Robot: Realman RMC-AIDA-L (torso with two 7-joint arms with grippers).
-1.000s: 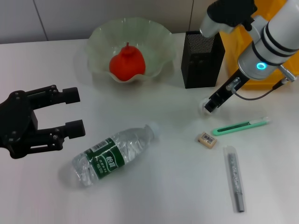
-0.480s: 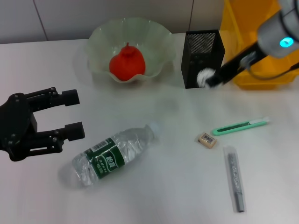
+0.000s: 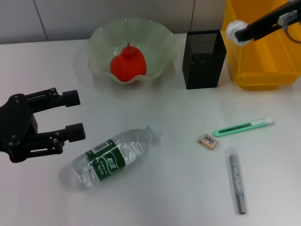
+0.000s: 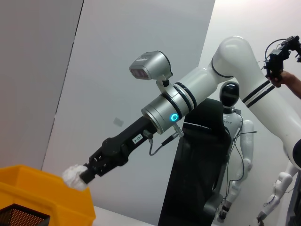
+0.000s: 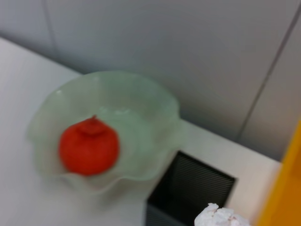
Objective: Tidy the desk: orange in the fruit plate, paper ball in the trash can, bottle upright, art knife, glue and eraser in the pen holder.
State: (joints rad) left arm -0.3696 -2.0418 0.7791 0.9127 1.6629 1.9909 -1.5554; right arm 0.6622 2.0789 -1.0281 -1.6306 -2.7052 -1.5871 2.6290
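The right hand [image 3: 238, 33], at the upper right of the head view, holds the paper ball [image 3: 233, 29] over the yellow trash can [image 3: 263, 70], not yet dropped. The orange [image 3: 128, 64] already lies in the fruit plate [image 3: 101, 42]. The left hand [image 3: 70, 113] waits wide open at the left, near the lying bottle [image 3: 115, 157]. Art knife [image 3: 242, 126], eraser [image 3: 208, 141] and glue [image 3: 236, 179] remain on the tabletop [image 3: 169, 188], outside the pen holder [image 3: 203, 59].

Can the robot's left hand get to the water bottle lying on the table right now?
Probably yes. The left gripper is open and holds nothing, and the bottle lies on its side just beside it on the table, with nothing between them. The right gripper is far off, holding the paper ball.
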